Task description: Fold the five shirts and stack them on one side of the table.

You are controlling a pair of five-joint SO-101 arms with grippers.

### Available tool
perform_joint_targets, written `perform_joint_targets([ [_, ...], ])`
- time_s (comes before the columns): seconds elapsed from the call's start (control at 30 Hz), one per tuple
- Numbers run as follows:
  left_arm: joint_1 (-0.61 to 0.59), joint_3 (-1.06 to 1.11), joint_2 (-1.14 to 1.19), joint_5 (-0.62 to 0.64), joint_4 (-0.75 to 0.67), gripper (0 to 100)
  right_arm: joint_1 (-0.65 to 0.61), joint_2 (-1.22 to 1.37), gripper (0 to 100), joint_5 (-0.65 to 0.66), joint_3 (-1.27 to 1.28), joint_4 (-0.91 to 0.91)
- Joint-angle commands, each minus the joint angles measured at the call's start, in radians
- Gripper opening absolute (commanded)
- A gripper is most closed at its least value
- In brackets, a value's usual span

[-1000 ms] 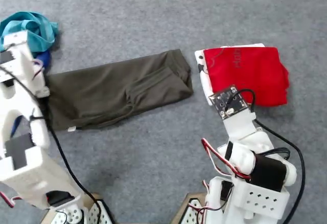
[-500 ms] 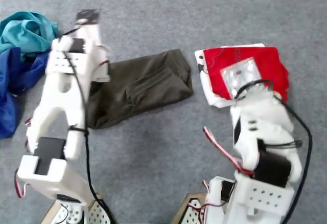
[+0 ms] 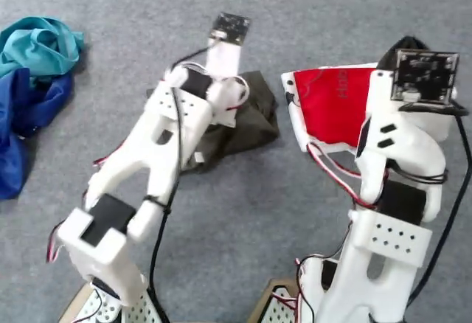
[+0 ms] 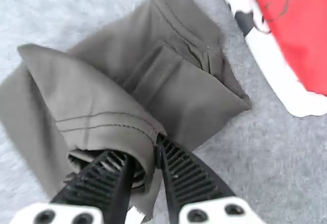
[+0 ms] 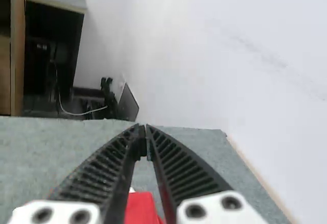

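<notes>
Located mid bench (image 3: pixel 243 220): olive shirt (image 4: pixel 173 81), partly doubled over, near the red shirt (image 3: pixel 332 105), which lies on a white shirt (image 3: pixel 299 131) at the right side. Left hand (image 4: pixel 153 143) clamped on a folded edge of the olive shirt, cloth pinched between the jaws. Right hand (image 5: pixel 142 129) closed on nothing, raised above the red shirt. Judged soft, light and limp; likely to sag and unfold if lifted by one layer. Best taken at a hem or corner, through both layers. Blue shirt (image 3: pixel 26 109) and teal shirt (image 3: pixel 40 43) bunched at the far left edge. Marking on the red shirt too faint to read.
</notes>
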Motion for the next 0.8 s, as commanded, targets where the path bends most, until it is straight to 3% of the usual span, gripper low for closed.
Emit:
perform_joint_targets([
  [0.0, 0.012, -0.093, 0.046, 0.06, -0.046, 3, 0.02, 0.038, 1.5, -0.023, -0.101, -0.031],
  [0.77, 0.094, -0.541, 0.411, 0.141, -0.044, 3, 0.046, 0.101, 1.5, -0.015, -0.124, -0.031],
])
